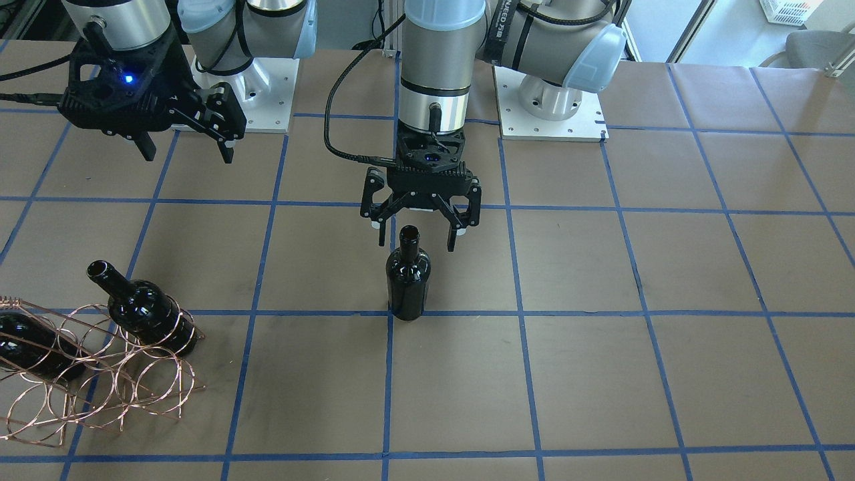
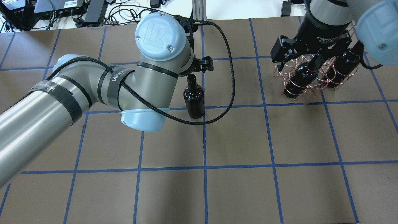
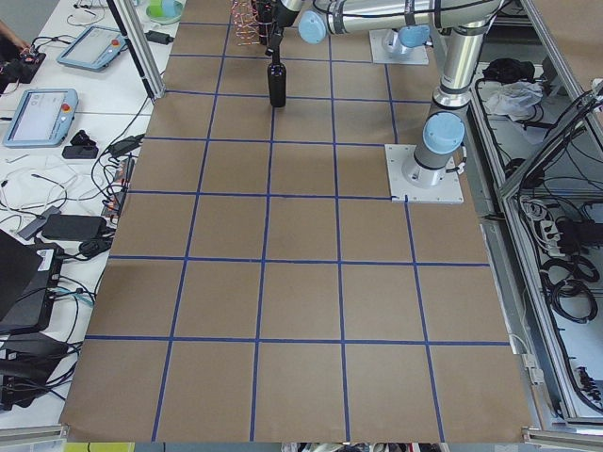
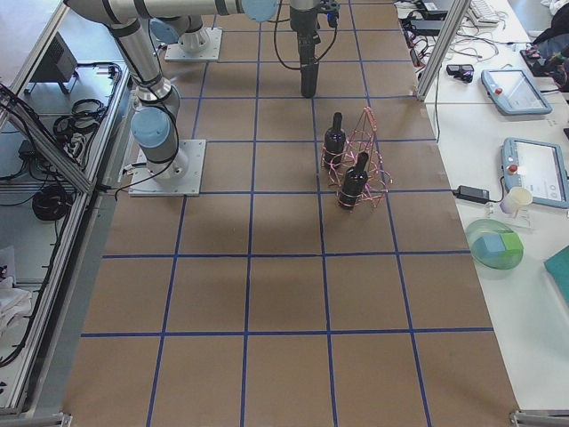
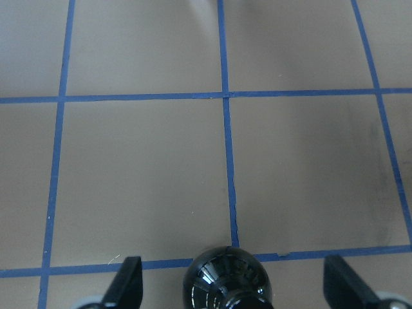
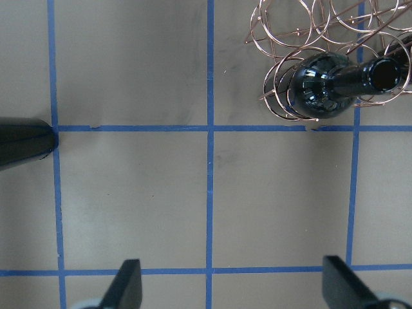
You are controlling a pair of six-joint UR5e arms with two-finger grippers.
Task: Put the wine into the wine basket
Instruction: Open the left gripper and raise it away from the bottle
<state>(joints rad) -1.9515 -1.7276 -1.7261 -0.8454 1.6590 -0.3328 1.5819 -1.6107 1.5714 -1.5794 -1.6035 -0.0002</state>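
Brown paper ruled with blue tape (image 1: 514, 254) covers the counter (image 1: 668, 334). On it the wine (image 1: 408, 280) stands upright near the middle, its long axis vertical, mouth up, and its base on a crossing of tape lines. The left gripper (image 1: 415, 235) hangs tilted over it with its jaws wide apart. Its fingers (image 5: 125, 286) flank the neck with a gap on each side and touch nothing.

Seen from the front-facing camera, the wine basket (image 1: 100, 394) sits at about 8 o'clock from the wine, well apart. It holds two other bottles (image 1: 150, 310) that lie tilted, necks toward 11 o'clock. At about 10 o'clock the right gripper (image 1: 187, 152) hovers above the counter, jaws spread and empty.
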